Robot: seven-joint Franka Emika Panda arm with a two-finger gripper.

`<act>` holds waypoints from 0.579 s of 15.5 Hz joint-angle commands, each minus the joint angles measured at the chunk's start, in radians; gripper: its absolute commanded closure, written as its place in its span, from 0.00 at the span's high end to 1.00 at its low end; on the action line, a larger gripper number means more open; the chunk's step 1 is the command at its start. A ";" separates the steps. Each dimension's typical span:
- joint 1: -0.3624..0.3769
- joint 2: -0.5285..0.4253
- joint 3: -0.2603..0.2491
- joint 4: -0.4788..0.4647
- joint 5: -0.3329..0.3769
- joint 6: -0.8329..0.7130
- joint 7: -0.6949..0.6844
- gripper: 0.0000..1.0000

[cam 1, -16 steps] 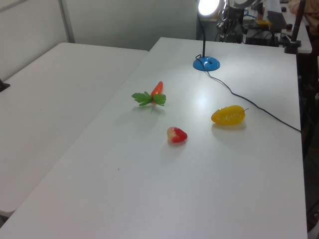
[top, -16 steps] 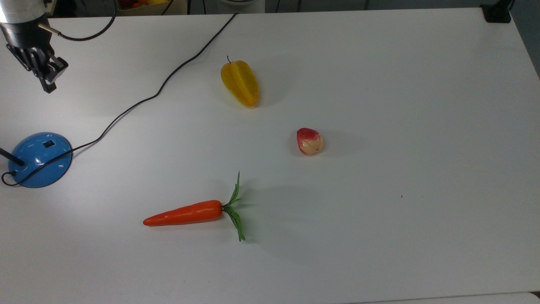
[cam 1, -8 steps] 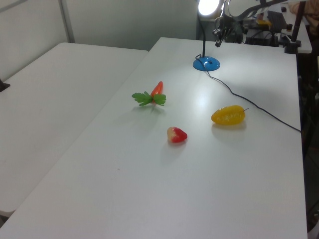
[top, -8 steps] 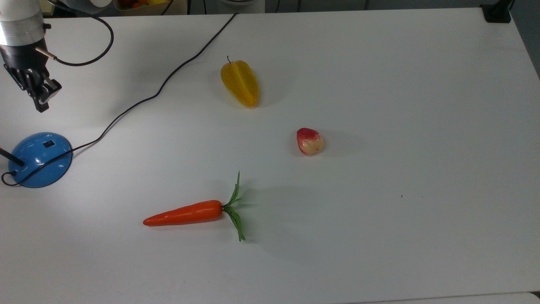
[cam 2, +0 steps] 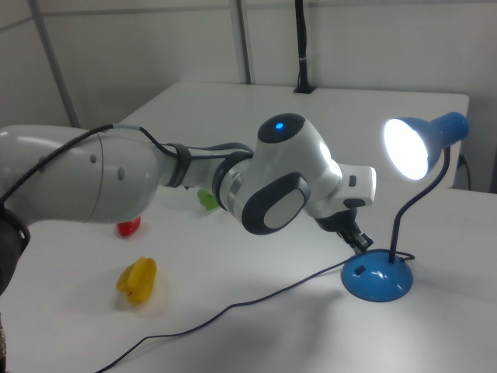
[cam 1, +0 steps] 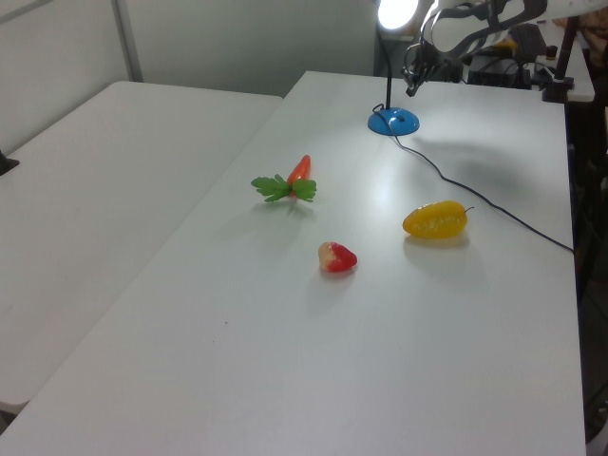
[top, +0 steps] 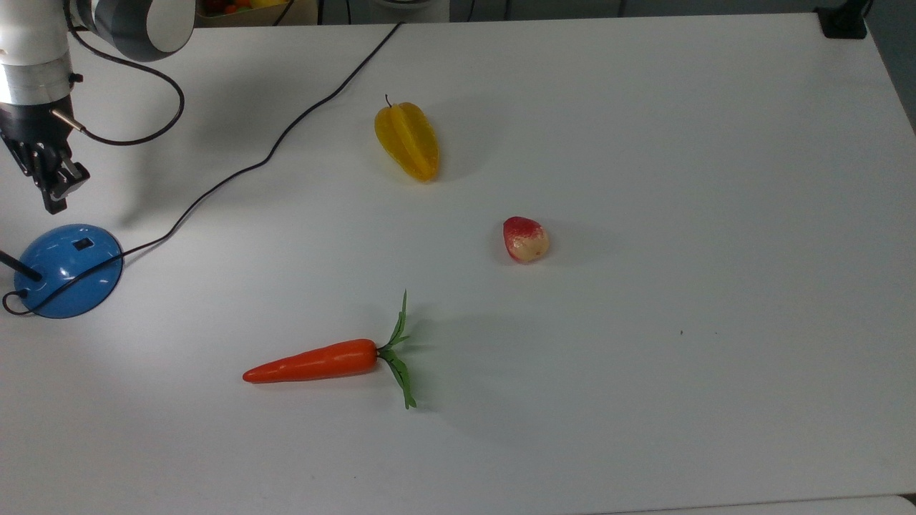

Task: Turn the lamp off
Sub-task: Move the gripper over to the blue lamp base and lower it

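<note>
The lamp's glossy blue dome base (top: 68,270) sits at the top view's left edge, with a small black switch (top: 83,244) on top and a thin black stem (cam 2: 404,214). Its blue head (cam 2: 415,146) shines brightly. A black cord (top: 265,161) runs from the base across the table to the far edge. My gripper (top: 54,204) hangs shut with nothing in it, just above the base's far rim and a short way from the switch. In the right view the gripper (cam 2: 361,241) points down at the base (cam 2: 377,278), apart from it. The left view has the gripper (cam 1: 410,87) above the base (cam 1: 393,122).
A yellow star fruit (top: 406,140), a red and cream fruit (top: 525,239) and an orange carrot (top: 315,362) with green leaves lie mid-table, well away from the lamp. A black clamp (top: 843,21) sits at the far right corner.
My gripper has come down and toward the lamp base, from well beyond it to just over its far rim. The lamp stays lit and nothing on the table moved.
</note>
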 commanded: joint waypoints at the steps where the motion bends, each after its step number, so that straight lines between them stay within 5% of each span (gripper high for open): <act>1: 0.000 0.046 0.000 0.010 0.012 0.081 0.035 0.00; 9: 0.011 0.070 0.000 0.010 0.000 0.098 0.064 0.00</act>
